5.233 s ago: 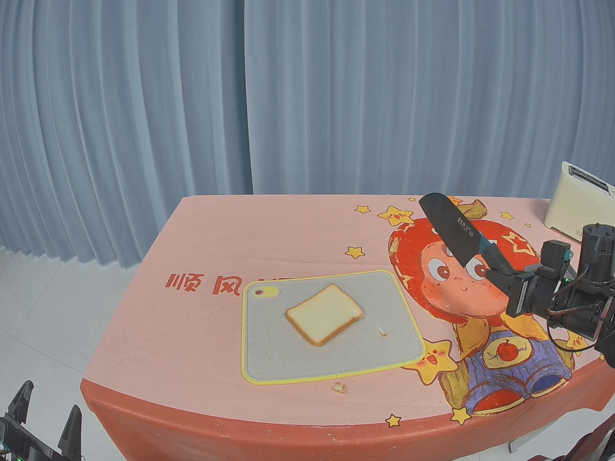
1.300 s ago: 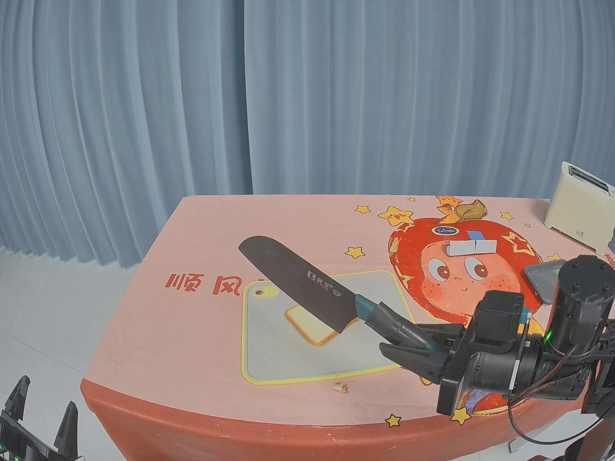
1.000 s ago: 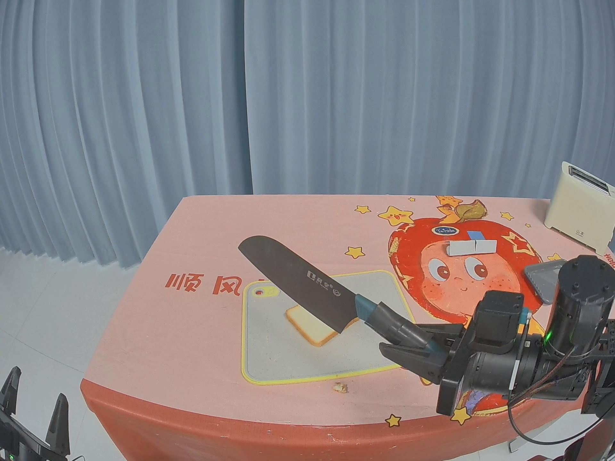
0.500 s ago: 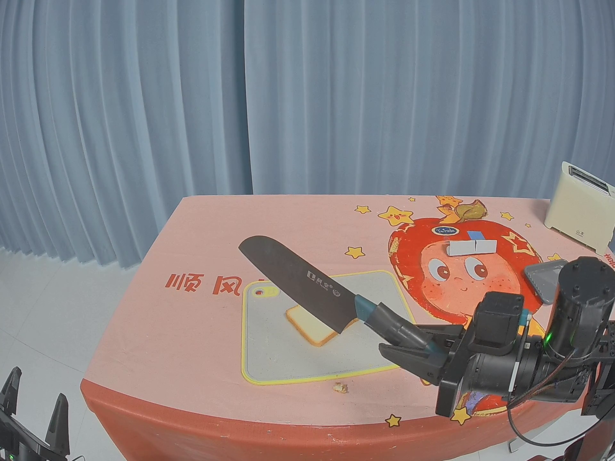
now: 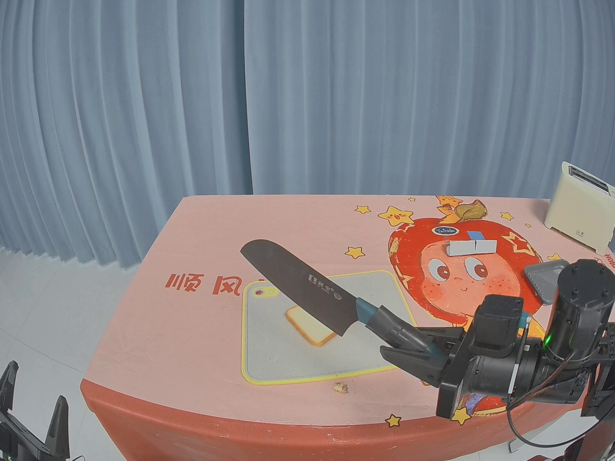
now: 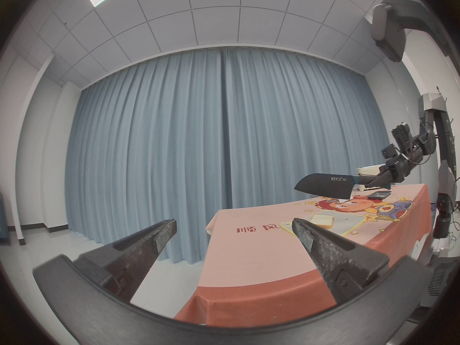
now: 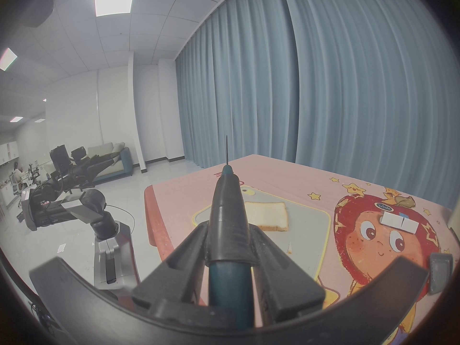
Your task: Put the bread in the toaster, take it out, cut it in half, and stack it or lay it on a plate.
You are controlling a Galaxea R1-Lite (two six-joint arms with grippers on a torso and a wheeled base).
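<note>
A slice of bread [image 5: 312, 333] lies on the grey cutting board [image 5: 282, 360] with a yellow rim, partly hidden behind the knife. My right gripper [image 5: 410, 347] is shut on the handle of a dark-bladed knife [image 5: 298, 283]. The blade hangs tilted in the air above the bread, pointing toward the table's left. In the right wrist view the knife handle [image 7: 227, 216] runs straight out over the bread [image 7: 266, 215]. The cream toaster [image 5: 582, 209] stands at the table's far right. My left gripper [image 6: 233, 226] is open, low and off the table's left front corner.
A small white and blue block [image 5: 472, 247] and a grey flat object [image 5: 544, 273] lie on the right half of the table. A crumb [image 5: 339, 388] sits near the front edge. A blue curtain hangs behind the table.
The right arm has carried the knife from above the table's right side to over the bread; in the last second the blade dipped slightly. The left gripper rose slightly.
</note>
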